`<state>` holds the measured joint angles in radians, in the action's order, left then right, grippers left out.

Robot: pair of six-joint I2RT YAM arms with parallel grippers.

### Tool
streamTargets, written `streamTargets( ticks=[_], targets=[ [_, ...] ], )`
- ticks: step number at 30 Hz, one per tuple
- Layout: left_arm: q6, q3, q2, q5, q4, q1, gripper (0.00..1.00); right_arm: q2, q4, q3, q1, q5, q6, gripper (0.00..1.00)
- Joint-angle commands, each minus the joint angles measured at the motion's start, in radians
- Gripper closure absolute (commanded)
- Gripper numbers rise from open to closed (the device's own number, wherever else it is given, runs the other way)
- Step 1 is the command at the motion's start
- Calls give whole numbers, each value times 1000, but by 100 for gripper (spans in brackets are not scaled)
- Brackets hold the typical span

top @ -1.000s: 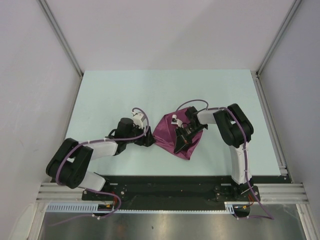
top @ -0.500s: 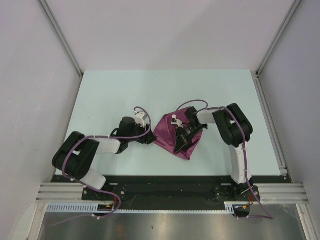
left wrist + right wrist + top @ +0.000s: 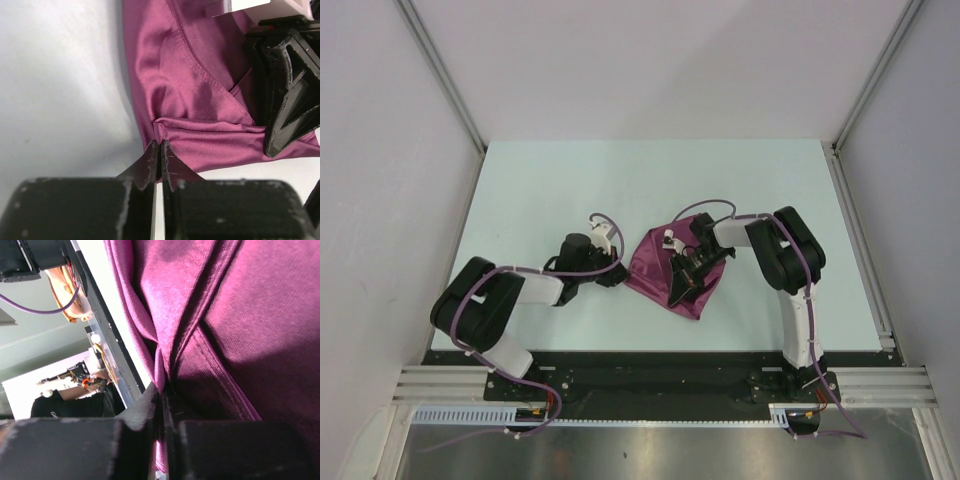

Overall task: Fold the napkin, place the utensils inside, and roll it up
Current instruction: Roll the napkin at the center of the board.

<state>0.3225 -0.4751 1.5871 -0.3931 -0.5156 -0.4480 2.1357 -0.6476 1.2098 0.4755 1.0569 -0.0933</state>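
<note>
Because left gripper and right gripper each clench only a thin pinch of napkin, an opposed pull may slip cloth free, undoing the fold.

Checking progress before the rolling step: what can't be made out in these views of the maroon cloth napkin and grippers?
Silvery metal utensil: shows in no view; the maroon cloth napkin or the right gripper may cover it.
Top view: fingertips of the left gripper are too small to read their grip.
Right wrist view: the napkin runs out of the frame, its outline cut off.
Left wrist view: the right gripper hides part of the napkin behind it.
</note>
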Motion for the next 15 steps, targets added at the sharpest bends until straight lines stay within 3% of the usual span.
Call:
streamTargets(
  ticks=[1, 7, 15],
  targets=[
    [-8, -43, 16, -32, 12, 8, 99, -26, -6, 31, -17, -97, 20, 83],
    [-43, -89, 5, -32, 121, 8, 100, -158, -26, 53, -37, -165, 49, 64],
    [-53, -145, 11, -18, 233, 8, 100, -411, 26, 31, 41, -406, 106, 57]
  ],
)
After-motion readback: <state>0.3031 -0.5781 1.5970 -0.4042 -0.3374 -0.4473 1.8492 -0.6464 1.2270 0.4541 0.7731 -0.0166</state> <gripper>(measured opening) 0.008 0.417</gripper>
